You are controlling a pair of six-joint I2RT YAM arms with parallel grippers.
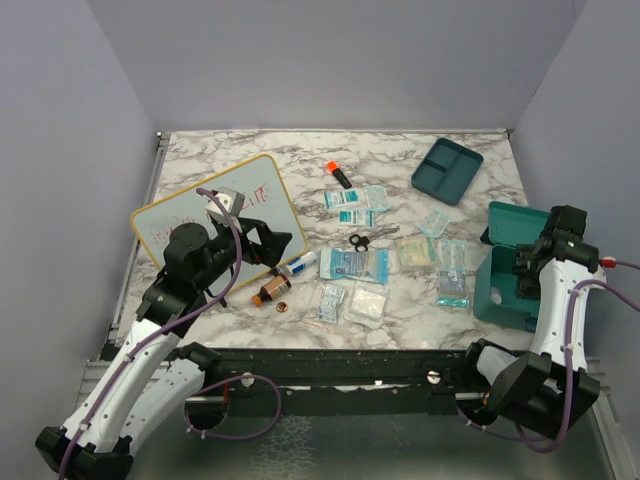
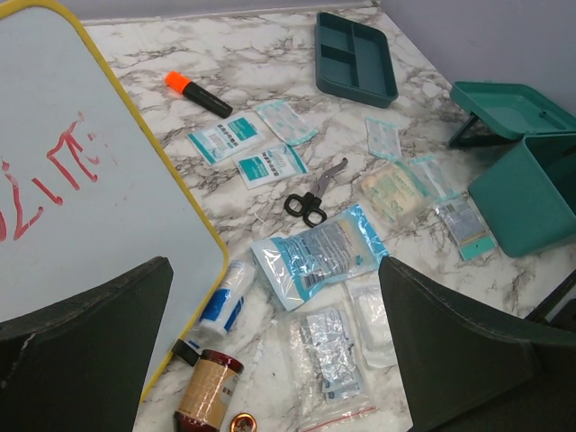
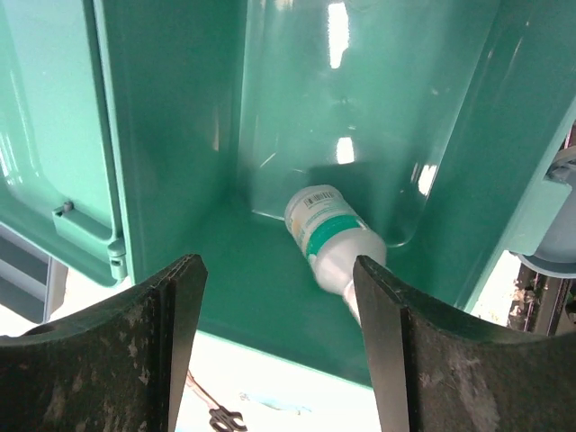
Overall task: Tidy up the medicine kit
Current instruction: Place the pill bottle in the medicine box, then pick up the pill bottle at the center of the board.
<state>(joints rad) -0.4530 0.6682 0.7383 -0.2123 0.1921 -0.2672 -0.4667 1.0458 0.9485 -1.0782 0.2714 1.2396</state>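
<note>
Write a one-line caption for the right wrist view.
Right gripper open over the teal medicine kit, a white teal-labelled bottle lying on its floor.

No wording is legible. Red handwriting on the whiteboard (image 2: 90,252) cannot be made out. Print on the teal-labelled packets (image 2: 227,139) and the white bottle (image 3: 328,229) barcode label is too small.

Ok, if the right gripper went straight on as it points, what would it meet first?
Likely the white bottle lying in the teal case, or the case floor beside it; depth is unclear.
</note>
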